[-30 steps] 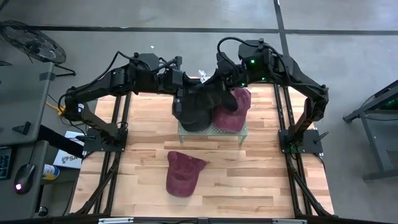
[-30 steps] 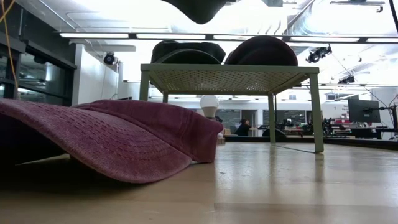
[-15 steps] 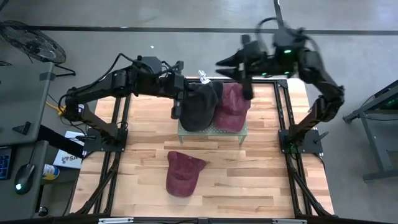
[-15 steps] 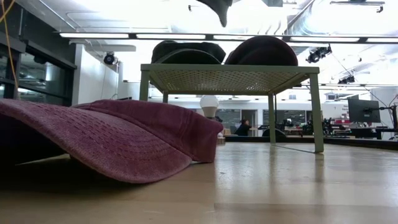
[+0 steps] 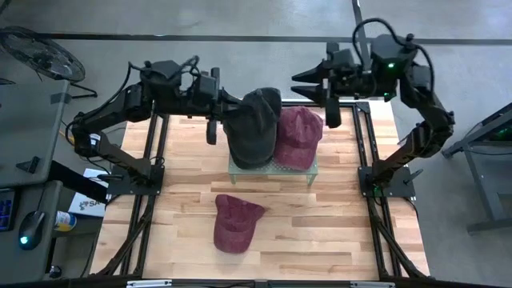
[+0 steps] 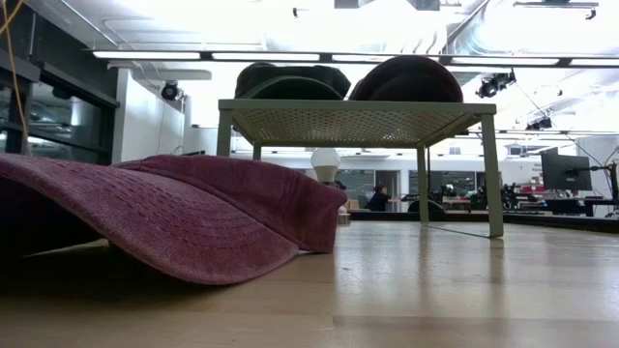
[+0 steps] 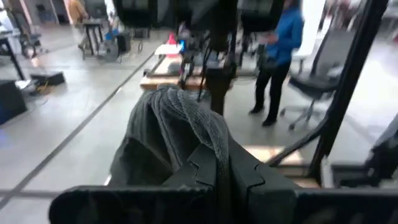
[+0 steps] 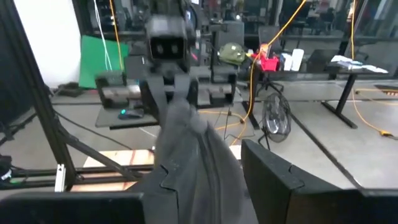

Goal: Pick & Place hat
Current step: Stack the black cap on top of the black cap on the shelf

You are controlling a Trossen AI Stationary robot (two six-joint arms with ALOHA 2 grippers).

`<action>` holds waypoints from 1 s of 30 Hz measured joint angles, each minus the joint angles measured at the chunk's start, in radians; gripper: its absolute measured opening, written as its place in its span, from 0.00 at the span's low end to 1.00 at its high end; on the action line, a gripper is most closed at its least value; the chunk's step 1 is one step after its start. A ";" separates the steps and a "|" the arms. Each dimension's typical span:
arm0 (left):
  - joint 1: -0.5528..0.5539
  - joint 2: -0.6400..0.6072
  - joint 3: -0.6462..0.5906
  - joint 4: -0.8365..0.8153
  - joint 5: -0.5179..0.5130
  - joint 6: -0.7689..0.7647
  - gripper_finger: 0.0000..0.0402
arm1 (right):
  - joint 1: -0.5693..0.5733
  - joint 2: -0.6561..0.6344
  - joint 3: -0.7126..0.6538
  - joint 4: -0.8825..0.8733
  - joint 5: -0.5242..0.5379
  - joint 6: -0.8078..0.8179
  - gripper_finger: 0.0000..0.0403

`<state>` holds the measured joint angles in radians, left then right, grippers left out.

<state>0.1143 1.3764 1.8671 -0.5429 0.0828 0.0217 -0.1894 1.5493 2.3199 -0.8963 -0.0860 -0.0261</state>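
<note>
Dark grey fabric cap (image 5: 254, 128) hangs in the air above the left part of a small pale green mesh stand (image 5: 272, 170) at the far middle of the wooden table (image 5: 336, 232), its left edge pulled out toward the left arm. The left pincer (image 5: 221, 110) is closed tight on that edge; in the left wrist view a fold of the grey fabric (image 7: 180, 134) rises from between its dark fingers (image 7: 245, 177). Just right of the grey cap, down on the stand, sits a maroon fabric cap (image 5: 298, 136). In the low view two caps show as rounded crowns on top of the stand, another dark one (image 6: 290, 79) on the left and the maroon one (image 6: 406, 77) on the right.

The right pincer (image 5: 320, 84) hangs in the air beyond the far right of the stand, clear of both caps, its fingers standing partly apart and holding nothing; in the right wrist view one finger (image 8: 280, 180) shows separated from the grey cloth (image 8: 193, 149) ahead of it.

A second maroon cap (image 5: 236, 222) lies flat on the table nearer the front, left of centre, well apart from the stand. It fills the low view's left foreground (image 6: 174, 217).

In the room beyond, a person in a blue top (image 7: 283, 43) stands.
</note>
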 joint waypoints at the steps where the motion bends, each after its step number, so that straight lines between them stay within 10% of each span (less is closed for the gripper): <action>1: 0.000 -0.001 0.000 0.018 0.005 -0.020 0.01 | 0.000 0.002 0.000 -0.003 0.000 0.000 0.29; 13: 0.016 -0.023 -0.091 0.097 0.064 -0.120 0.00 | 0.000 0.006 -0.002 -0.040 -0.001 0.001 0.29; 30: 0.020 -0.212 -0.564 0.536 0.092 -0.255 0.00 | 0.000 0.007 -0.002 -0.094 0.000 0.003 0.29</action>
<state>0.1342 1.1644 1.3032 -0.0066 0.1747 -0.2333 -0.1890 1.5558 2.3177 -0.9905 -0.0860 -0.0227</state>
